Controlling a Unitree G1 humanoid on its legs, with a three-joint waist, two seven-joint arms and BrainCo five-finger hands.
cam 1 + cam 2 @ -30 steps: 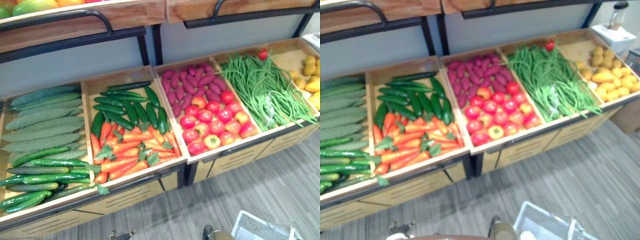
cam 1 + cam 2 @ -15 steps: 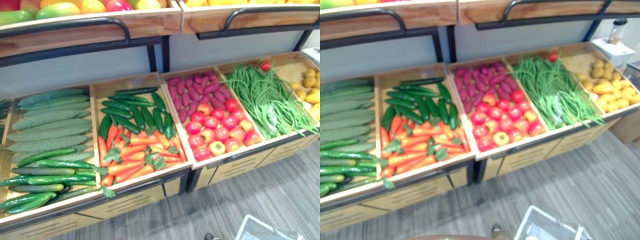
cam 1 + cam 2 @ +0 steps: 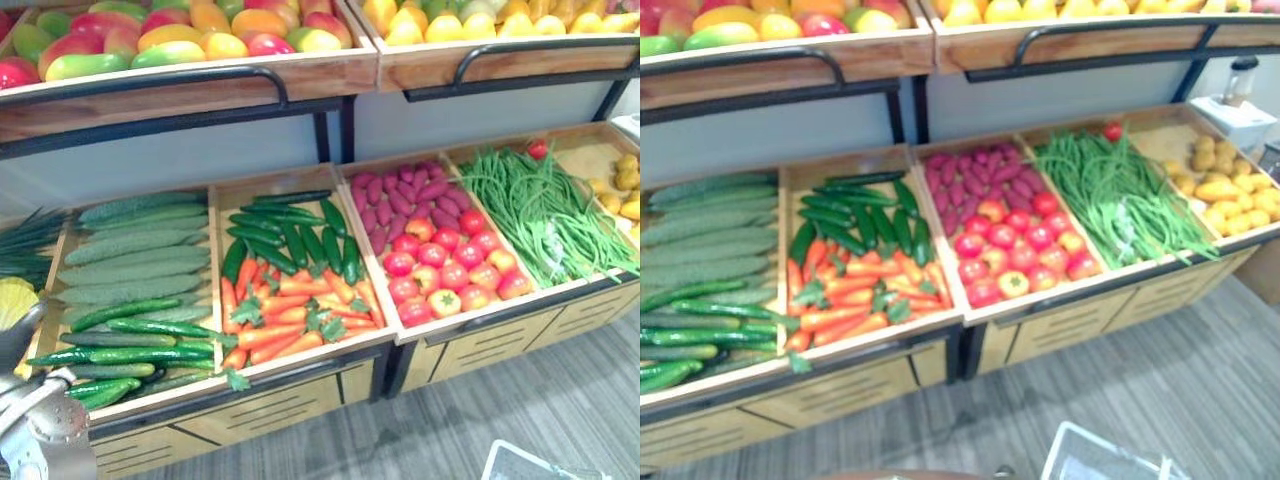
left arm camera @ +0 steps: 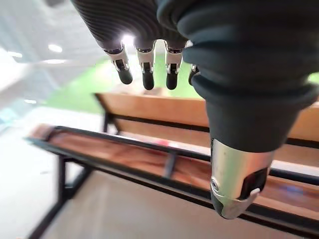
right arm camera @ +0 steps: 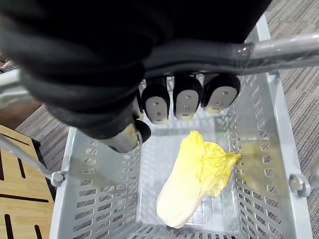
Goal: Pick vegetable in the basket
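My right hand [image 5: 185,101] is shut on the grey handle [image 5: 281,49] of a white plastic basket [image 5: 92,184]. A pale yellow cabbage [image 5: 192,181] lies in the basket. The basket's corner [image 3: 545,465] shows at the bottom right over the floor. My left hand [image 4: 145,67] is raised with straight fingers and holds nothing; its arm [image 3: 40,425] enters at the lower left. In front stand wooden bins of cucumbers [image 3: 140,265], carrots [image 3: 290,315], tomatoes [image 3: 450,265] and green beans [image 3: 545,205].
Purple sweet potatoes [image 3: 400,192] lie behind the tomatoes, and potatoes [image 3: 1220,185] fill the far right bin. Yellow cabbage [image 3: 14,300] shows at the left edge. An upper shelf with a black rail [image 3: 190,80] holds mangoes [image 3: 180,35]. Grey floor [image 3: 1160,370] runs before the stand.
The camera has tilted up, so the bins sit lower and the fruit shelf shows. My left arm has risen into the lower left corner. Less of the basket shows.
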